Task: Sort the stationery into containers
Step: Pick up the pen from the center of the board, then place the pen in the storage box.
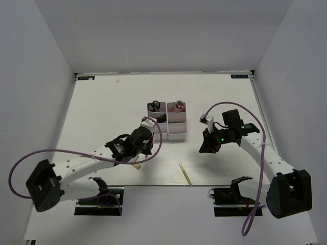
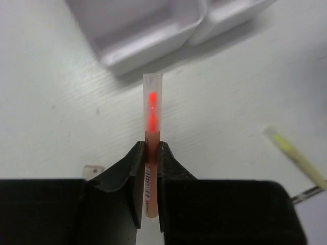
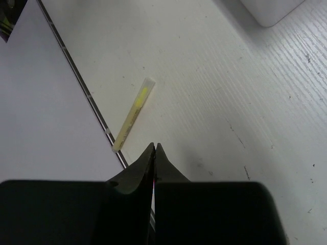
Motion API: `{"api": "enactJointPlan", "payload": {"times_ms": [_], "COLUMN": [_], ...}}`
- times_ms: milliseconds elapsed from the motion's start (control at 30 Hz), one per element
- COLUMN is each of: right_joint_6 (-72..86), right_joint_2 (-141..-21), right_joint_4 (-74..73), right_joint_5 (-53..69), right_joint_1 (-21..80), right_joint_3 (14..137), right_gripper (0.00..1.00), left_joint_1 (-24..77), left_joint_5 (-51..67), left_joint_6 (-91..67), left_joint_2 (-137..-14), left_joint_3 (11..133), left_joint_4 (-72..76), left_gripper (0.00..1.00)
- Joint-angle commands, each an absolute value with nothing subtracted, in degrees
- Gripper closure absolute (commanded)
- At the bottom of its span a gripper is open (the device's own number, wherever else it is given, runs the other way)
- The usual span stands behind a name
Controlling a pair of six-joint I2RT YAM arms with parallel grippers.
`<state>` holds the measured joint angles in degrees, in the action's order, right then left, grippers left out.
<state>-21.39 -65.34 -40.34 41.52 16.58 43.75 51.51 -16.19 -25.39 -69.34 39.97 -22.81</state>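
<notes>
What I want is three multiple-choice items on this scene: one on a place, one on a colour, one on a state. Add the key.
1. Where among the bins are the scissors?
A. in a nearest-row bin
B. in the far left bin
C. outside them, lying loose

2. What colour is the light stick in the left claw?
A. pink
B. blue
C. green

3. How is the right claw?
A. wide open
B. shut on a marker
C. shut, holding nothing

Key:
1 B, since the top view shows the black handles in the cluster's far left bin.
2 A, since the left wrist view shows a pink shaft pinched between the fingers.
3 C, since the right wrist view shows its fingertips together with nothing between them.
</notes>
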Motion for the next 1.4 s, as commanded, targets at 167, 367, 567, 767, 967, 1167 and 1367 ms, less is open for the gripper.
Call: {"api": "enactJointPlan", "payload": {"times_ms": [167, 367, 567, 767, 967, 1167, 1367], "right_joint_6": [-21.80, -22.15, -23.03, -23.20, -23.11, -23.12, -23.29], "right_joint_2": [-65.13, -65.74, -65.92, -66.36, -65.92, -66.01, -66.01], "right_joint_4": [-39.55, -39.73, -40.25, -40.34, -40.52, -40.87, -41.04], "right_joint_5": [43.24, 43.33, 42.98, 43.33, 43.59, 44.47, 45.00], "right_joint_1": [16.17, 16.35, 16.08, 15.91, 15.47, 14.85, 14.24], "right_joint_3": [44.39, 44.12, 44.30, 44.38, 44.30, 44.39, 44.56], "right_gripper": [1.00, 1.00, 1.00, 1.00, 1.00, 1.00, 1.00], "left_joint_1": [53.79, 55.90, 56.51, 55.20, 53.00, 52.47, 52.12], "left_joint_5": [-23.03, -27.86, -29.01, -29.44, -29.53, -30.94, -31.64], "left_joint_6": [-9.71, 10.40, 13.01, 15.21, 10.64, 7.91, 6.07], "left_joint_2": [-63.80, -77.06, -82.79, -85.86, -87.98, -89.65, -91.05], "left_joint_3": [30.87, 29.18, 35.42, 37.09, 35.07, 31.29, 28.92], "left_joint_4": [16.12, 52.93, 55.21, 55.55, 56.25, 59.32, 60.90], "left_gripper": [1.00, 1.00, 1.00, 1.00, 1.00, 1.00, 1.00]}}
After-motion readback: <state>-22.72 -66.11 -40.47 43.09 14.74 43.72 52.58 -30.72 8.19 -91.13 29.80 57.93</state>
